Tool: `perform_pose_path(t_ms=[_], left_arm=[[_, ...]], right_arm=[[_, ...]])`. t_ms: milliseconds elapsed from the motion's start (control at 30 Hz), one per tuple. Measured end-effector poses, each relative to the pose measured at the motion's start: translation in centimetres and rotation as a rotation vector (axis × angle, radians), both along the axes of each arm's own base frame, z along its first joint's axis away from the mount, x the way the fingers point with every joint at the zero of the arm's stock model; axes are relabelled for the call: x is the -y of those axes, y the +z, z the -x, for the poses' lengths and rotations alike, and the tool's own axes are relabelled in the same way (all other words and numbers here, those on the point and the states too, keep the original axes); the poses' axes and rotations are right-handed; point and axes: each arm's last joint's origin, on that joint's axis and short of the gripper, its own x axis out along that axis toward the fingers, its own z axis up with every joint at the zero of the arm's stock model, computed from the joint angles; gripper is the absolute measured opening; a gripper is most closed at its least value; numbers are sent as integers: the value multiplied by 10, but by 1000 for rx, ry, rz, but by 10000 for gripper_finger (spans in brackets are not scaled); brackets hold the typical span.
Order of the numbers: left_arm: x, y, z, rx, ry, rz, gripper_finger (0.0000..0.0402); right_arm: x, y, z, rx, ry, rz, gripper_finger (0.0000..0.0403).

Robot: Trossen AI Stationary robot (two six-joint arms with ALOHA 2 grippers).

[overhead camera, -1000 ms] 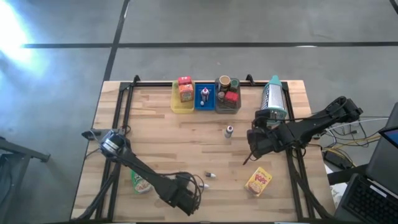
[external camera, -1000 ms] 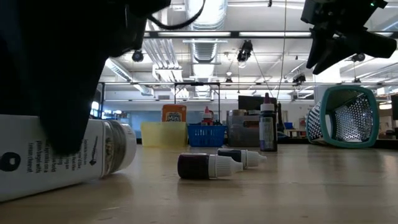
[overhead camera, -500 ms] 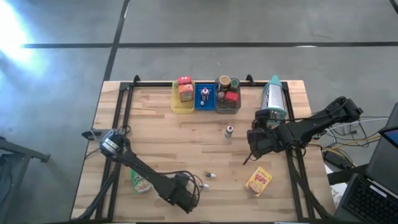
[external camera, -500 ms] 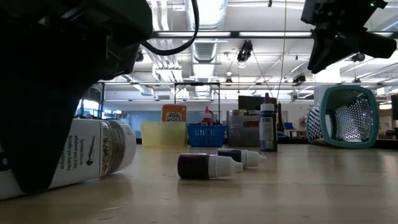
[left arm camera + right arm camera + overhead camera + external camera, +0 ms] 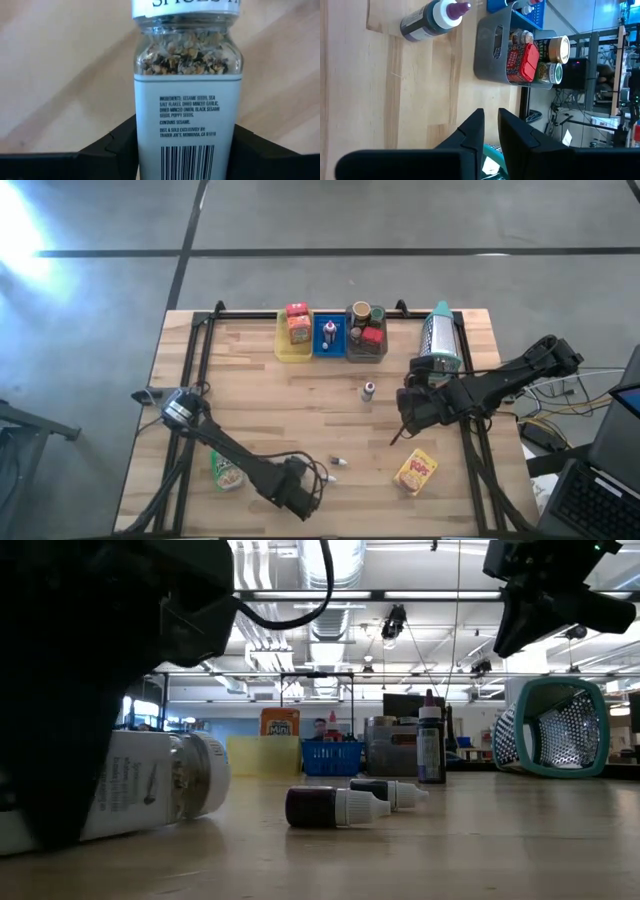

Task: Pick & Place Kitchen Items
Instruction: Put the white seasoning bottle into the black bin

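Two vials (image 5: 340,805) lie mid-table — trays (image 5: 294,348) behind (bottle (image 5: 369,391) between).
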Motion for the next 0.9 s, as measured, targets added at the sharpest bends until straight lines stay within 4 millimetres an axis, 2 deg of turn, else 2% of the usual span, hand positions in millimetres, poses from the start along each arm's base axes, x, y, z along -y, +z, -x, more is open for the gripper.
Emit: perform_pose_path(t_ms=[200, 433, 667, 800, 900], left_arm=[[-12, 10, 2, 85, 3, -187, 207], [-19, 34, 9, 179, -27, -313, 207], [-39, 63, 24, 356, -55, -536, 207], [-55, 70, 34, 486, -102, -643, 207], [-69, 70, 35, 592, -167, -673, 207]], right_arm=[[0, -1, 0, 6, 0, -3, 67], [-1, -1, -2, 22, 2, -10, 84], [-3, 0, -8, 56, 48, -17, 94], [-8, 2, -18, 162, 48, -84, 100], [-14, 7, -26, 214, 97, -229, 108]])
